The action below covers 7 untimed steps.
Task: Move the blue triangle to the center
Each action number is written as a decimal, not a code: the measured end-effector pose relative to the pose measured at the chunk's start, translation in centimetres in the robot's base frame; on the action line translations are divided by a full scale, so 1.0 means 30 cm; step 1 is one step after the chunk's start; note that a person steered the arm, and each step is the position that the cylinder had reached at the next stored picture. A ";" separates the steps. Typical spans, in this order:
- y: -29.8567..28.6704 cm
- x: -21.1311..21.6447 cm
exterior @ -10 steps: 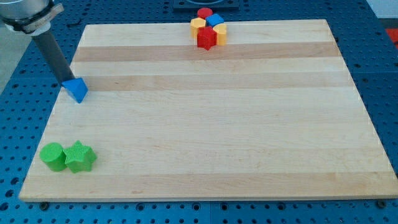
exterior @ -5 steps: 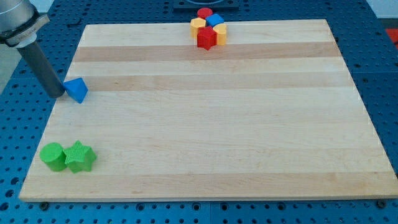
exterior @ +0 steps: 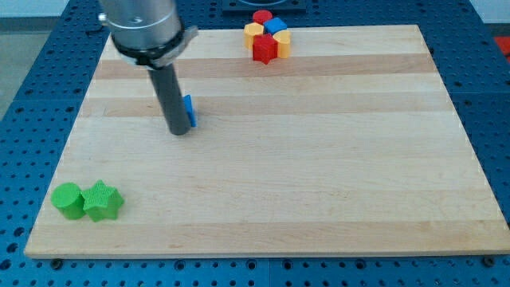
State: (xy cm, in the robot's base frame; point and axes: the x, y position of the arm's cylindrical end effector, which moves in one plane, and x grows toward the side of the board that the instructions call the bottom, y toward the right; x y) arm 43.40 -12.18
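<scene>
The blue triangle [exterior: 190, 111] lies on the wooden board [exterior: 319, 159], left of the board's middle and in its upper half. Most of it is hidden behind my rod; only a thin blue strip shows on the rod's right side. My tip [exterior: 178, 131] rests on the board right against the triangle's left side, slightly below it in the view.
A cluster of red, yellow and blue blocks [exterior: 267, 36] sits at the board's top edge. A green cylinder [exterior: 68, 199] and a green star [exterior: 102, 200] sit touching near the bottom left corner. The board lies on a blue perforated table.
My rod has swept to the right, pushing the blue triangle from the board's left edge about a hundred pixels toward the middle. The other blocks have not moved.
</scene>
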 end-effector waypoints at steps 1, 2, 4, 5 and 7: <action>-0.004 0.004; -0.099 0.012; -0.159 -0.120; -0.029 -0.124; 0.236 -0.117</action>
